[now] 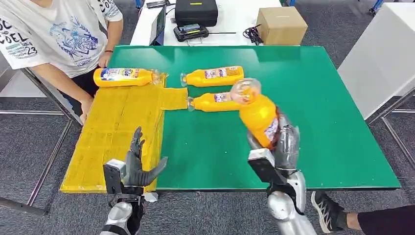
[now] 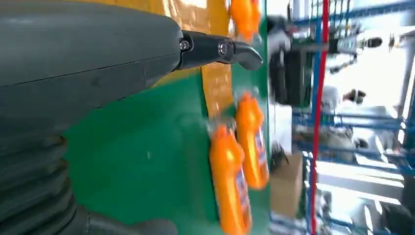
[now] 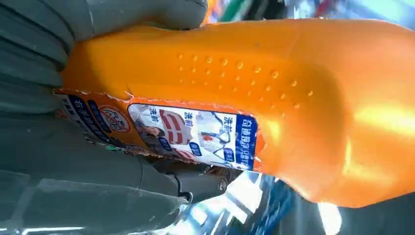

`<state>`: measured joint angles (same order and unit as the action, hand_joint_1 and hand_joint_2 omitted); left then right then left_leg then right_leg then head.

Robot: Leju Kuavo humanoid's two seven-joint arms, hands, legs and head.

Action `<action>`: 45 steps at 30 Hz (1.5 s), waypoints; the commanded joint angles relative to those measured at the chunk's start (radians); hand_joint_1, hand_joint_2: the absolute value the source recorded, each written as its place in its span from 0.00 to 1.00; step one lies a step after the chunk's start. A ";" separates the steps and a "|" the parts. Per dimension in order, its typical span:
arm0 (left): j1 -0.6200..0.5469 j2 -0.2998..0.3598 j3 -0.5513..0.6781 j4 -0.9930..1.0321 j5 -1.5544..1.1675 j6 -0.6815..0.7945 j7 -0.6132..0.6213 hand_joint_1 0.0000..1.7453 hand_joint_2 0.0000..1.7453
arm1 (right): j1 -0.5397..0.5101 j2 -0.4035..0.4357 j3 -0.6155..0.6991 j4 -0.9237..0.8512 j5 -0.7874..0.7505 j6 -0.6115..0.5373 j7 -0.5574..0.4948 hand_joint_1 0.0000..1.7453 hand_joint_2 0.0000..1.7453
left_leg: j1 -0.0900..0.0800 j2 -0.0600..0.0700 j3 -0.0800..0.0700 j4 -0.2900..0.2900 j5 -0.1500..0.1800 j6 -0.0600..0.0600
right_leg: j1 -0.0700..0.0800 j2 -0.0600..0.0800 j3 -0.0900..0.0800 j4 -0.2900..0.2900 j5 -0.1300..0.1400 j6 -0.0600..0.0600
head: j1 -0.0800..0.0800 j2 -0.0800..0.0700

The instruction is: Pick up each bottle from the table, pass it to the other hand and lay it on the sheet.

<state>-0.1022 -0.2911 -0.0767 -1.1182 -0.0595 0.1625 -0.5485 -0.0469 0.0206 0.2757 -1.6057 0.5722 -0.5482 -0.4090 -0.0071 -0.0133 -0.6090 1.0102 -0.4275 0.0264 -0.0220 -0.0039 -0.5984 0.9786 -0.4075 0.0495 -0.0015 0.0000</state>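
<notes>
my right hand [image 1: 280, 142] grips the lifted bottle [image 1: 257, 115], cap end pointing away from me. my left hand [image 1: 137, 166], spread and empty, waits well to that bottle's left.

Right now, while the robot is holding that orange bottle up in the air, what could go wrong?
1. The right hand grips the held bottle low on its body while it tilts over the two bottles lying on the green table; if it slips, it could land on them and roll.
2. The left hand waits open, well apart from the bottle, so the pass might miss.
3. A person's hand rests at the yellow sheet edge, close to where bottles get laid.
</notes>
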 commanded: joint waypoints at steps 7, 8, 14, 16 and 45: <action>0.005 0.009 -0.042 -0.046 0.020 -0.009 0.022 0.00 1.00 | 0.034 0.061 -0.116 -0.050 -0.015 -0.013 -0.028 1.00 1.00 | 0.001 0.003 0.004 0.000 -0.002 -0.001 | 0.002 0.001 0.003 -0.001 -0.001 -0.002 | 0.000 0.000; 0.005 0.009 -0.042 -0.046 0.020 -0.009 0.022 0.00 1.00 | 0.034 0.061 -0.116 -0.050 -0.015 -0.013 -0.028 1.00 1.00 | 0.001 0.004 0.003 0.000 -0.001 -0.001 | 0.001 0.001 0.002 0.000 0.000 -0.002 | 0.000 0.000; 0.005 0.009 -0.042 -0.046 0.020 -0.009 0.022 0.00 1.00 | 0.034 0.061 -0.116 -0.050 -0.015 -0.013 -0.028 1.00 1.00 | 0.001 0.003 0.003 0.000 -0.001 -0.001 | 0.001 0.001 0.002 0.000 -0.001 -0.002 | 0.000 0.000; 0.005 0.009 -0.042 -0.046 0.020 -0.009 0.022 0.00 1.00 | 0.034 0.061 -0.116 -0.050 -0.015 -0.013 -0.028 1.00 1.00 | 0.001 0.003 0.005 0.000 -0.002 -0.001 | 0.002 0.001 0.004 -0.001 -0.001 -0.002 | 0.000 0.000; 0.003 0.106 -0.310 -0.067 0.448 -0.431 0.260 0.00 1.00 | -0.082 0.277 0.196 0.773 -0.040 0.080 -0.251 1.00 1.00 | 0.004 0.007 0.007 -0.002 -0.002 -0.002 | 0.004 0.005 0.005 -0.001 -0.001 -0.003 | 0.001 0.000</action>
<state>-0.0696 -0.2350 -0.3403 -1.2360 0.3917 -0.2682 -0.2937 -0.0662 0.2972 0.4082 -0.9927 0.5448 -0.4810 -0.6680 -0.0047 -0.0093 -0.6077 1.0094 -0.4275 0.0257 -0.0199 -0.0012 -0.5983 0.9792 -0.4075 0.0487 -0.0008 0.0000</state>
